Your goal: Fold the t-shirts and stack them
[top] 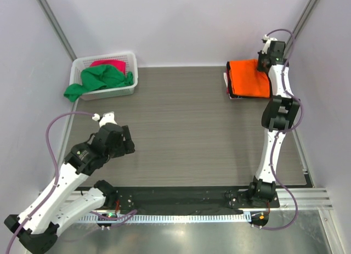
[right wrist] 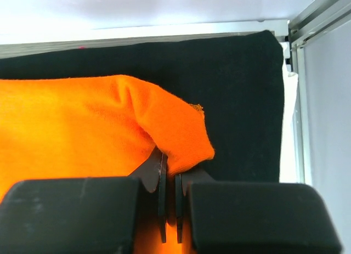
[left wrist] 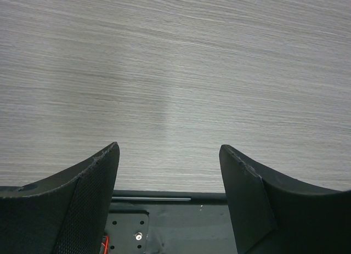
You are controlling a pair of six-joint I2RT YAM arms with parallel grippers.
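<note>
A folded bright orange t-shirt (top: 249, 78) lies at the table's far right, on top of a black t-shirt (right wrist: 241, 84) that shows around it in the right wrist view. My right gripper (top: 265, 63) is shut on a corner of the orange t-shirt (right wrist: 175, 133), at its far right edge over the black one. A green t-shirt (top: 101, 79) and a magenta-pink t-shirt (top: 109, 63) lie in the white basket (top: 131, 65) at the far left. My left gripper (top: 122, 139) is open and empty above the bare table, its fingers (left wrist: 98, 182) wide apart.
The green shirt hangs over the basket's left rim onto the table. White cloth (top: 226, 81) peeks out under the stack's left edge. Enclosure walls and metal frame posts (right wrist: 318, 12) stand close behind the stack. A black base strip (top: 181, 199) runs along the near edge.
</note>
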